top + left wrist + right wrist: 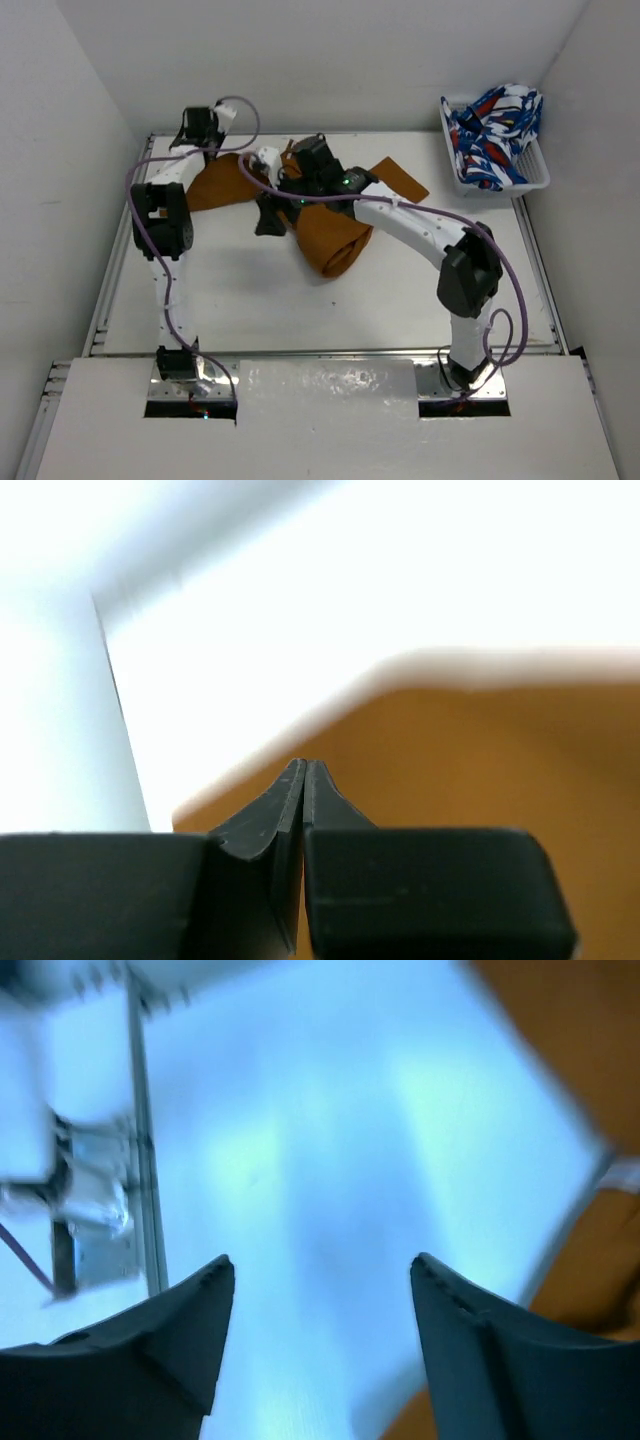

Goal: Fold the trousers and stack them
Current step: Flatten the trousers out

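At far right, a basket (537, 176) holds patterned clothes (493, 130) — trousers (332, 246) lie outside.

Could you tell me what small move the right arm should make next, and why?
Probably ease the right gripper sideways onto the trousers and close. It hangs open over bare table, holding nothing, while the ochre fabric lies just off to one side, only partly folded.
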`<state>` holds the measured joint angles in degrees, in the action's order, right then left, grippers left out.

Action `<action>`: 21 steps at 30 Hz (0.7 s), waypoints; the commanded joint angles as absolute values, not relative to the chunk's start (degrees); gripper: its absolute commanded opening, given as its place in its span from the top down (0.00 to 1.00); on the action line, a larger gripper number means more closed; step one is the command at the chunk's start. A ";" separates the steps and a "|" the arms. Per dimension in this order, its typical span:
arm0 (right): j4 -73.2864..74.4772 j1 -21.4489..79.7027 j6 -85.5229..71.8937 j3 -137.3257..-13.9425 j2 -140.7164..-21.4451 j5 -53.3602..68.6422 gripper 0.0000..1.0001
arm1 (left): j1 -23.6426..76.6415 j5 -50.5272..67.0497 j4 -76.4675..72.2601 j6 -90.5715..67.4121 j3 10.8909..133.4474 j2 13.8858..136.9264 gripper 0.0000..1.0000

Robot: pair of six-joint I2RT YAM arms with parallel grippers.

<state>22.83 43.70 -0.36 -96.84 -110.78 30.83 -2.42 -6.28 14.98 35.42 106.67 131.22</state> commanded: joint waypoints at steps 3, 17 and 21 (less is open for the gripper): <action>9.95 35.87 -12.00 -99.06 -103.89 31.31 0.27 | 6.14 9.72 11.53 28.67 121.73 129.31 1.00; 29.42 16.79 -19.61 -115.49 -132.00 6.67 0.15 | 8.88 13.90 21.01 6.94 100.74 119.01 0.30; 30.07 18.97 -15.31 -105.15 -129.92 11.68 0.43 | 8.88 10.03 20.22 7.90 95.90 120.40 0.31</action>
<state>25.56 15.97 -20.21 -109.03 -134.82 8.58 8.99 13.08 20.51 9.65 97.25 120.92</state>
